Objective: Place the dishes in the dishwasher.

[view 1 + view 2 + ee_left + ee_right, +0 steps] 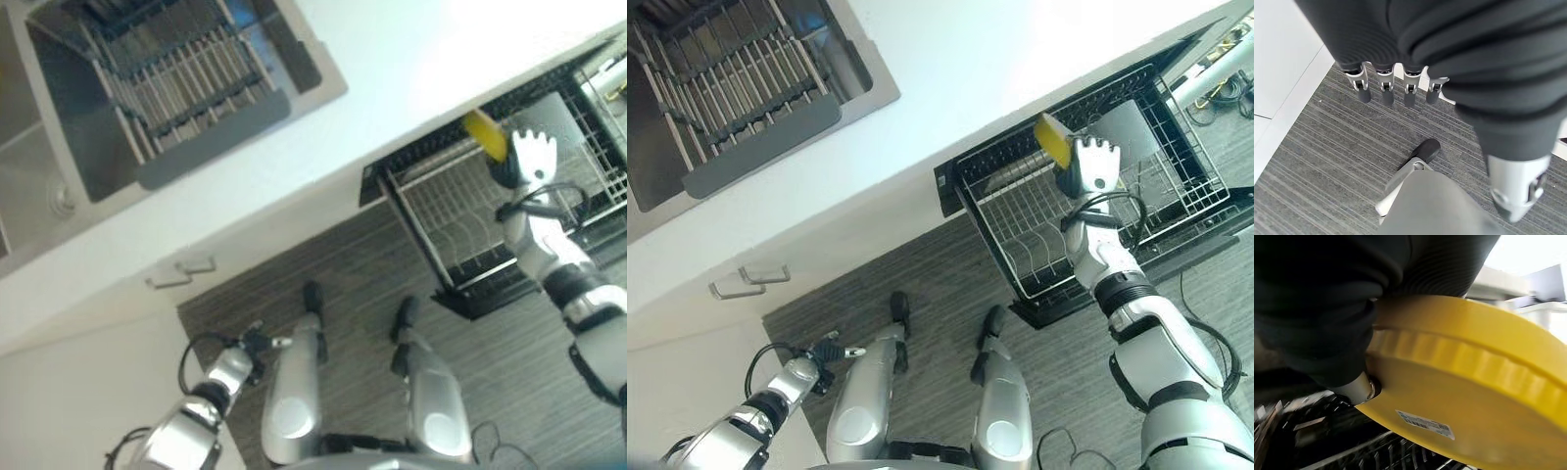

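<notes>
One yellow plate up in the right hand, over the pulled-out dishwasher rack.

Right hand's got its fingers wrapped round the plate's edge, holding it above the wire rack just below the white countertop. Left hand hangs low by the grey carpet floor, fingers loose and straight, holding nothing. Sink with a dish drainer sits further along the counter.

Smooth yellow plastic plate, metal wire dishwasher rack, rough ribbed grey carpet.
</notes>
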